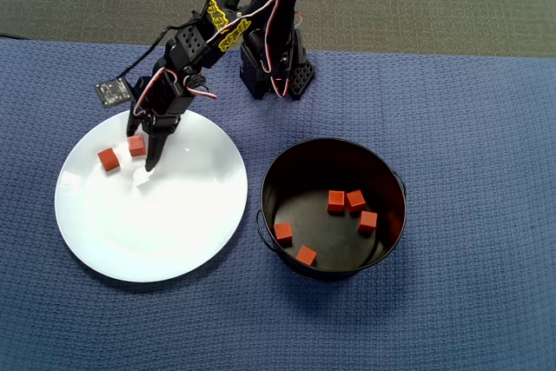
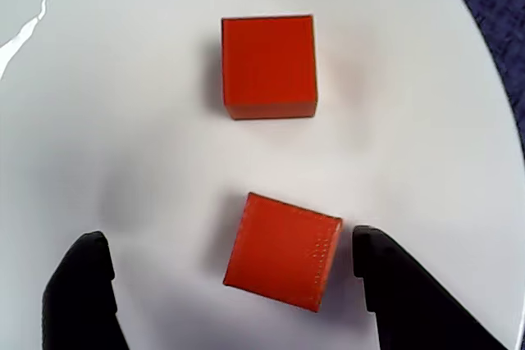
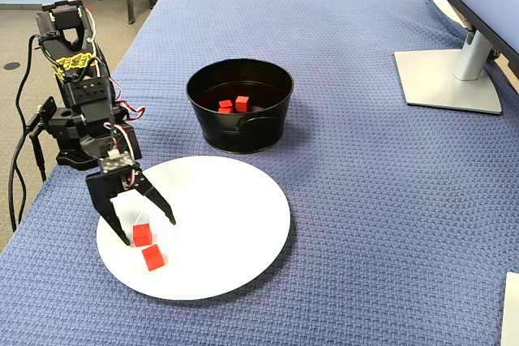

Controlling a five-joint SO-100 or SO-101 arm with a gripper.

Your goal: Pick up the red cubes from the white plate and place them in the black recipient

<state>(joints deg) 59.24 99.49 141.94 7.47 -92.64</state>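
Two red cubes lie on the left part of the white plate [image 1: 165, 223]. My gripper [image 1: 142, 152] is low over the plate and open, with one red cube [image 1: 136, 145] between its fingers. In the wrist view this cube [image 2: 283, 250] lies tilted, close to the right finger [image 2: 394, 293] and well apart from the left finger [image 2: 82, 293]. The other red cube [image 2: 269, 65] lies just beyond it on the plate [image 2: 123, 120]. The fixed view shows the gripper [image 3: 148, 231] astride the nearer-to-arm cube [image 3: 142, 234]. The black recipient [image 1: 304, 167] stands to the right and holds several red cubes [image 1: 336, 202].
A blue woven cloth [image 1: 452, 128] covers the table. The arm's base [image 1: 274, 67] stands at the cloth's far edge in the overhead view, with a small circuit board [image 1: 113, 91] beside the plate. A monitor stand [image 3: 446, 79] sits at the far right in the fixed view.
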